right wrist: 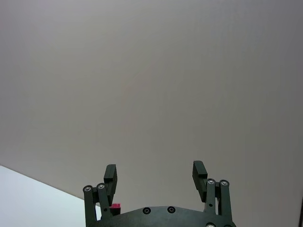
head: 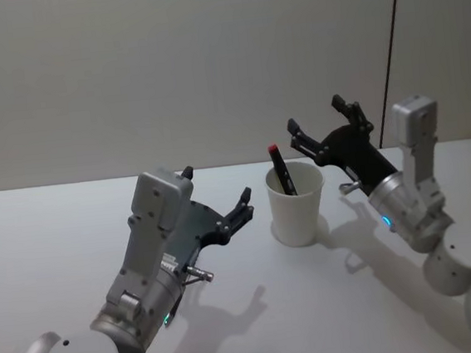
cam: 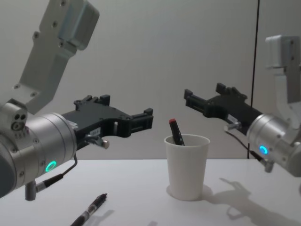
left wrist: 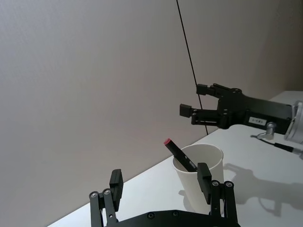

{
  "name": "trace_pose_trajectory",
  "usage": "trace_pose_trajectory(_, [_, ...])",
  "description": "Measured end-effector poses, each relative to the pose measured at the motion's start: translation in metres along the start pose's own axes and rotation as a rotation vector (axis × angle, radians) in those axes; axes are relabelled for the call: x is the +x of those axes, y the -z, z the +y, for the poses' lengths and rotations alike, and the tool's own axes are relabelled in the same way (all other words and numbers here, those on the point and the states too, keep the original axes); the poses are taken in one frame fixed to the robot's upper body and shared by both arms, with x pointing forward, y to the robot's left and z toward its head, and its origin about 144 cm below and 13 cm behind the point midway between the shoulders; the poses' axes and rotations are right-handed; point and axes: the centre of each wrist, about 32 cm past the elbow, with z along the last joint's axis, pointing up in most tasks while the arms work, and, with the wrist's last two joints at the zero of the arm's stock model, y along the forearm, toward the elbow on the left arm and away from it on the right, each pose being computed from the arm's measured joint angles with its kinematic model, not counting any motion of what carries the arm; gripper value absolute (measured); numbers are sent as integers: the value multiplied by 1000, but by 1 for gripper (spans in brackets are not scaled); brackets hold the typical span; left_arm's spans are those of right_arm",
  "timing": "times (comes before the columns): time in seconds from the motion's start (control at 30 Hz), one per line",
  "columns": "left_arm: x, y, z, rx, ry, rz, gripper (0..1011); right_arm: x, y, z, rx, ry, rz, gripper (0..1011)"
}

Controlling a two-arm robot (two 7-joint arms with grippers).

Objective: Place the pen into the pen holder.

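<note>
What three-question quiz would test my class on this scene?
1. True or false: the pen stands in the cup.
2. The right gripper is: A) shut on the pen; B) open and empty, raised beside the cup; C) resting on the table.
3. What lies on the table in front of the left gripper's arm in the chest view?

Key: 1 true; 2 B; 3 a second pen.

head: high, looking down | chest: low, side-on, near | both share pen holder point(head: 298, 216) | right wrist: seemingly faces wall point(right wrist: 151, 71)
</note>
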Motion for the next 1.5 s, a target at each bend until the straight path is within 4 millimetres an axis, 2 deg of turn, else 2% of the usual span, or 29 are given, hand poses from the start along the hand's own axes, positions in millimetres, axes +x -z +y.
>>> trace_pose_trajectory(0.53, [0, 0, 0, 0, 0, 0, 1000, 7, -36, -50, -105, 55, 34, 1001])
trace_pose_trajectory(1.2, [0, 0, 0, 0, 0, 0, 1000, 14, -72, -111, -260, 136, 35, 1001])
trace_pose_trajectory(1.5, [0, 0, 0, 0, 0, 0, 1000, 17, -83, -129, -320, 166, 30, 1001])
